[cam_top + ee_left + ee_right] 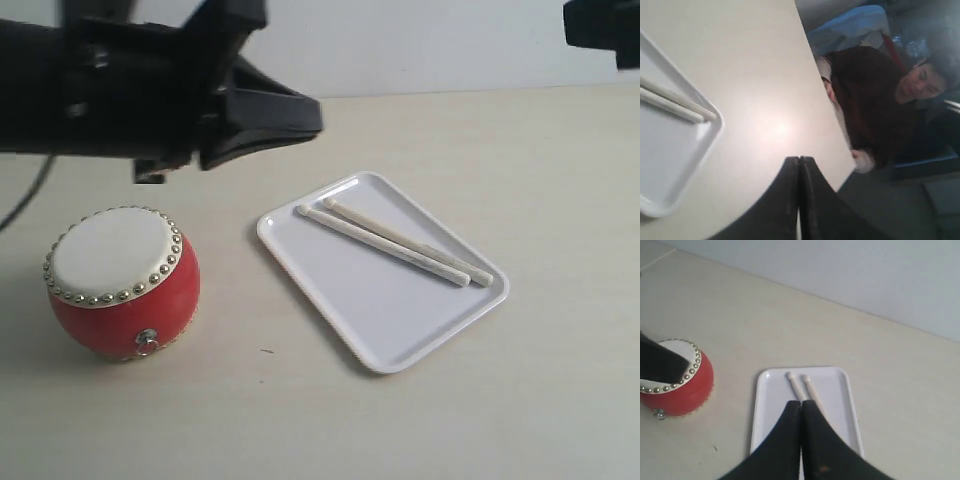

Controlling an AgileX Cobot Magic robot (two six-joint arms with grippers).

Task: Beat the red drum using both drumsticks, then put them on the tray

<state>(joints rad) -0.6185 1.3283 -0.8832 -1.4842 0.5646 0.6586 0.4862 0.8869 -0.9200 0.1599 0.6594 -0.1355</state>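
Left jaws: I am holding them pressed fully together, gripping nothing. They are hanging high above the surface (500, 400), so they are crowding neither the sticks nor the drum.

Right jaws: I am holding these tight together too, and they are carrying nothing. They are hovering well above the tray, pointing along its length in line with the sticks.

Tray (370, 300): it is lying flat on the surface, skewed at an angle, to the right of the drum in the exterior view. It is sitting near the drum without touching it, within reach of both arms.

Drumsticks (385, 246): both are lying side by side inside the tray, parallel and just beside each other, running along its length. The low rim is penning them in, which I judge is stopping them from rolling off. With both sticks resting there and both jaws empty, I am reading this as either the finish or the start; I cannot tell whether the beating is done.

Red drum (120, 285): it is sitting on the surface with its cream skin facing up, which is leaving it open to a strike from above.

Beyond the edge: a person (880, 100) is sitting past the surface, clear of the work.
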